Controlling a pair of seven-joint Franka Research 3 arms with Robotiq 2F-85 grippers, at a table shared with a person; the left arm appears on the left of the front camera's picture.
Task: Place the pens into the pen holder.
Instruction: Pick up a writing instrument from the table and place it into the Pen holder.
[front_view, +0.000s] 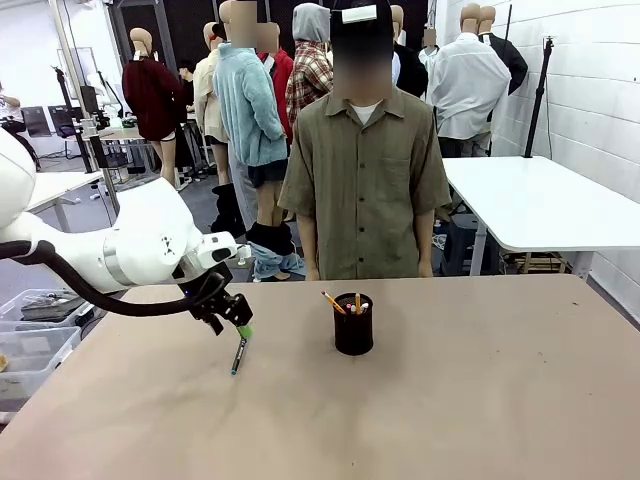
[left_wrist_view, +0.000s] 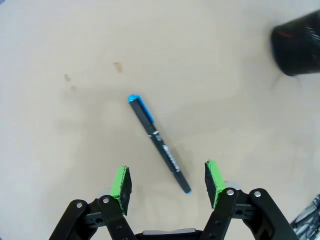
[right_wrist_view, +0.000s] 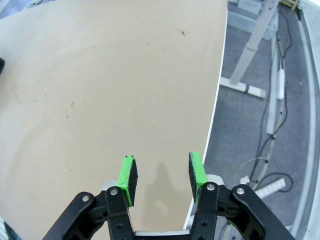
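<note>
**Left gripper open over last loose pen; holder already had pens in it**

Left gripper (front_view: 243, 330) hung low over the table (front_view: 480, 400), left of centre, fingers pointing down, jaws apart, nothing between them. In the left wrist view the left gripper (left_wrist_view: 167, 182) had both green pads (left_wrist_view: 121, 186) spread wide, and the pen's dark end lay on the table between them, nearer the right pad and touching neither.

Pen (left_wrist_view: 159, 142): dark barrel, bright blue cap end, lying flat and diagonal on the table, blue end pointing away from the fingers. There was white print along the barrel, too small and blurred to read. No brand legible. In the front view the same pen (front_view: 238, 357) lay just below the gripper tips.

Pen holder (front_view: 353, 323): black cylindrical cup, upright near table centre, well to the right of the loose pen. Pens in the holder (front_view: 345, 302) stuck out of the top: an orange pencil-like one leaning left, others orange and pale, details too small to tell. In the left wrist view the pen holder (left_wrist_view: 298, 45) sat at the top right corner, apart from the pen.

Right gripper (right_wrist_view: 161, 175): jaws apart, empty, hovering over the bare table near its edge, floor and cables beyond.

Person (front_view: 362, 170) stood at the far side, behind the holder.
</note>
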